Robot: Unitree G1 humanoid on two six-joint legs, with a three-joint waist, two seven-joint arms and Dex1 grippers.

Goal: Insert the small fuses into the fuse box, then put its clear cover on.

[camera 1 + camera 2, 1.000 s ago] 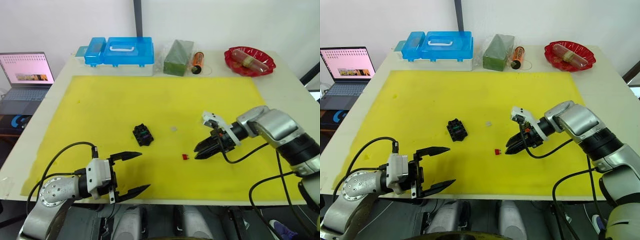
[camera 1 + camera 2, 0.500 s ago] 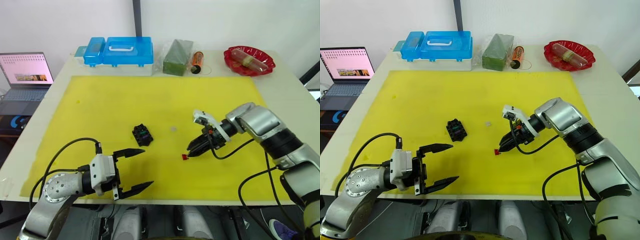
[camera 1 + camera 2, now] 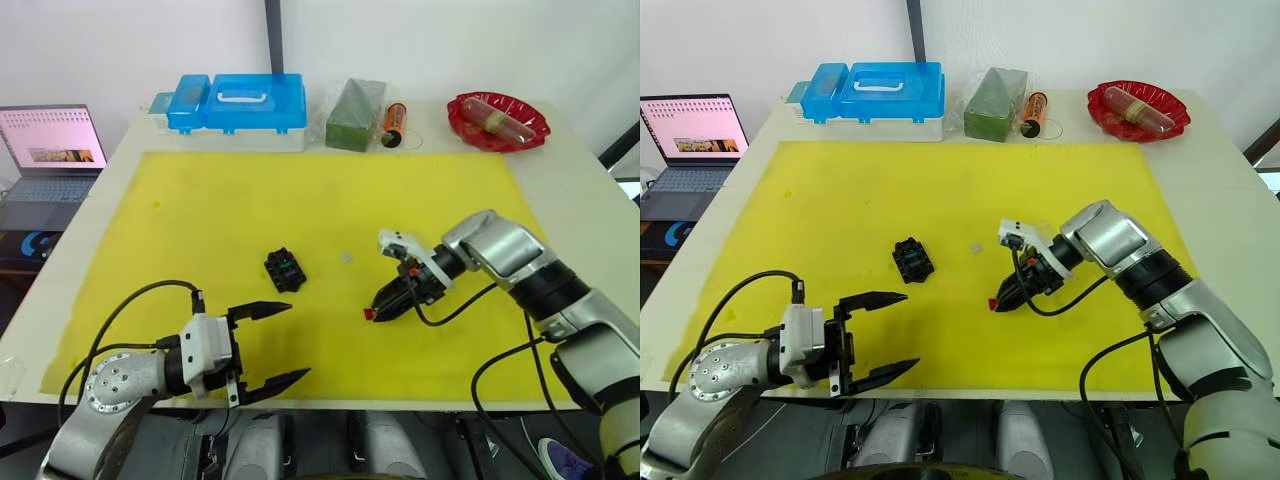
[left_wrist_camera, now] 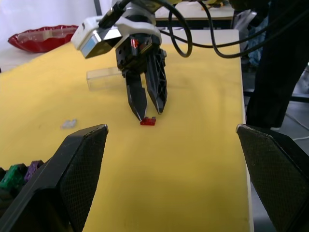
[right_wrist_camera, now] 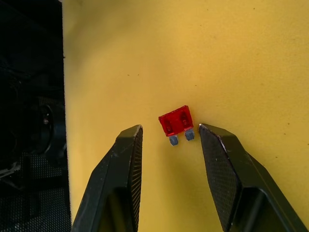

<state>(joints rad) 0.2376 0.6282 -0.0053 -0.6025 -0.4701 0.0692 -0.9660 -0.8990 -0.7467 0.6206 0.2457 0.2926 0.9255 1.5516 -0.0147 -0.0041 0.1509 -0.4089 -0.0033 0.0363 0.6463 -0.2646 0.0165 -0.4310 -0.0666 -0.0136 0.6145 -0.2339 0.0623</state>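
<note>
A small red fuse [image 5: 176, 122] lies flat on the yellow mat [image 3: 220, 200]. My right gripper [image 3: 376, 311] is lowered over it, open, with one fingertip on each side and a narrow gap to the fuse. The black fuse box [image 3: 285, 269] sits left of it, with green and purple fuses [image 4: 18, 173] in its slots. A pale grey fuse [image 3: 346, 257] lies between the box and my right gripper. The clear cover [image 4: 104, 77] rests on the mat behind my right gripper. My left gripper [image 3: 272, 346] hovers open and holding nothing near the mat's front edge.
Along the table's back edge stand a blue-lidded case [image 3: 238, 104], a green block [image 3: 356, 114], an orange cylinder [image 3: 394, 124] and a red dish [image 3: 498, 121]. A laptop [image 3: 52, 150] sits off the table to the left.
My right gripper has moved left and down to the red fuse and now straddles it. My left gripper has shifted slightly and stays open.
</note>
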